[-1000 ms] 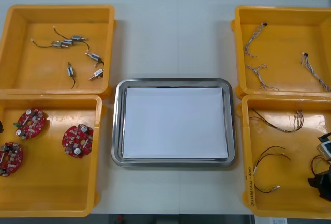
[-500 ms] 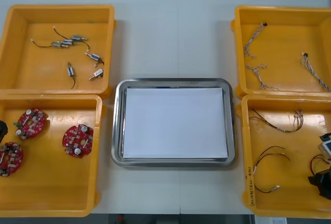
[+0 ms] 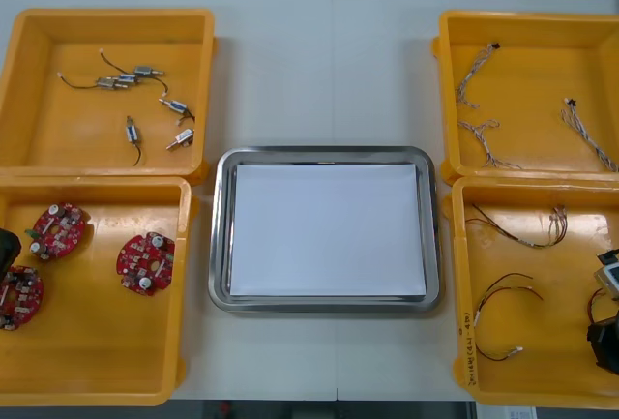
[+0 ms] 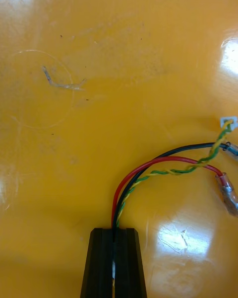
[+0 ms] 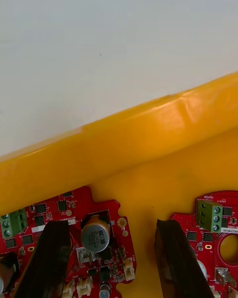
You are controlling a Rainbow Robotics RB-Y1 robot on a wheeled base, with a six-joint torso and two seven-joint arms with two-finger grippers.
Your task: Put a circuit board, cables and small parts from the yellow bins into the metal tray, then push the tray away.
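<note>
Right wrist view showed the right tool clamped shut on one end of a red, black and yellow-green cable bundle, with the loose ends trailing away from it over the bin floor. Seen from the front, that tool sat at the outer edge of the near right yellow bin, so the metal tray lay across the bin towards the robot's left. The left tool stood open astride a circuit board in the near left yellow bin, with the tray off to its right.
</note>
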